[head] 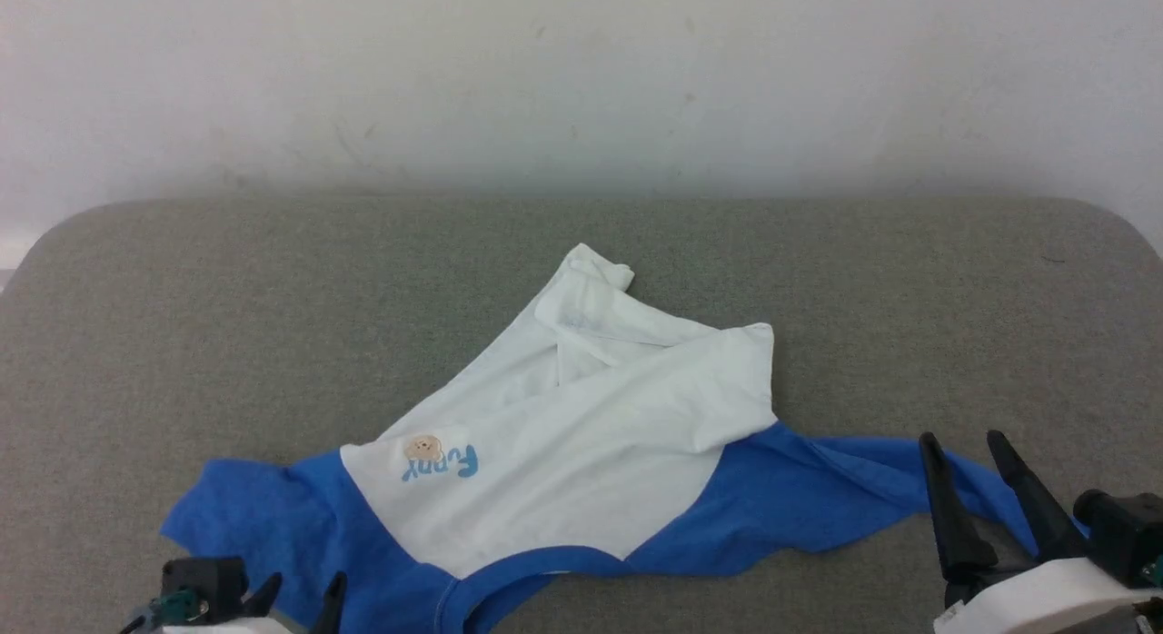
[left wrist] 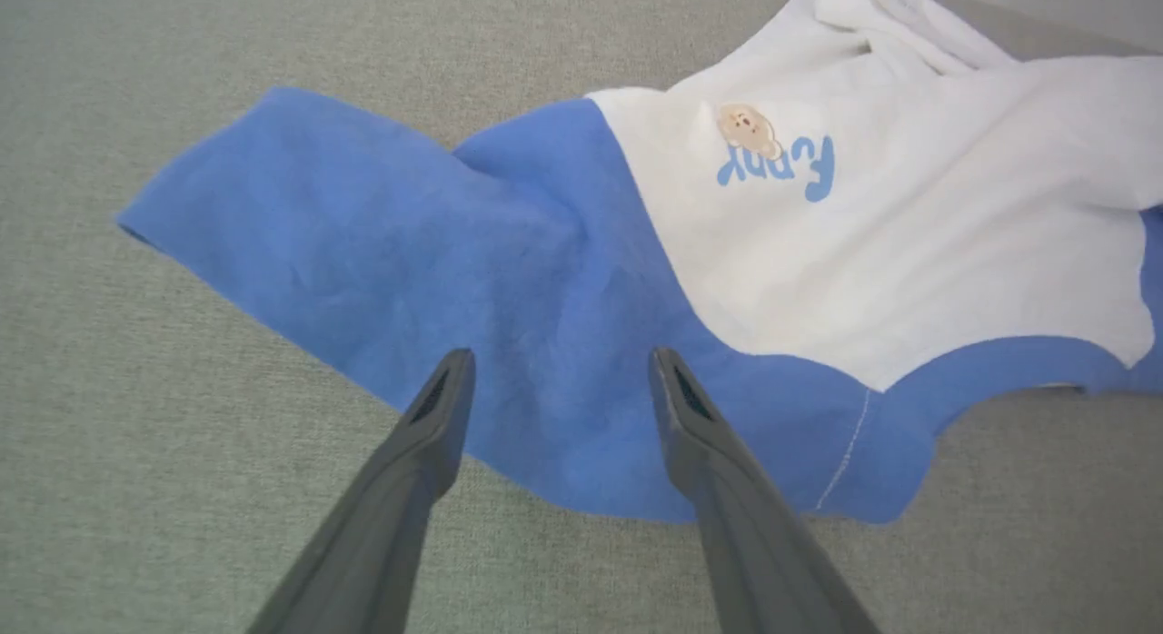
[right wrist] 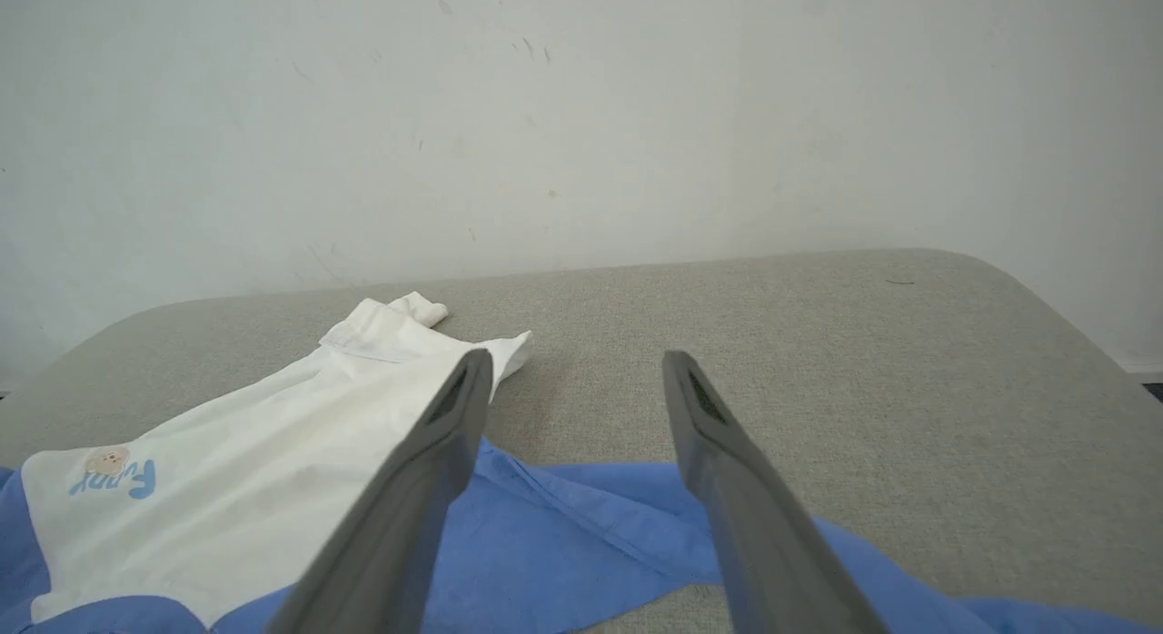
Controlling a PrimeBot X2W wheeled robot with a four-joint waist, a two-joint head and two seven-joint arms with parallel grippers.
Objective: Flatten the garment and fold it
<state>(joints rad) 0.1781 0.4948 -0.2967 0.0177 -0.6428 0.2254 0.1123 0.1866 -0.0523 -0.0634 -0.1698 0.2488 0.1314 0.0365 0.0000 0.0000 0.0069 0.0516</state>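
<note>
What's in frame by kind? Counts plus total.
garment: 1
grippers: 2 (left gripper, right gripper, both open)
grey surface: 1
Total: 4

A grey, coarse-woven fabric surface (head: pixel 227 325) with rounded far corners spans left to right. Behind its far edge rises a plain white wall (head: pixel 581 71), faintly scuffed. A small dark fleck (head: pixel 1054 257) lies at the surface's far right.
</note>
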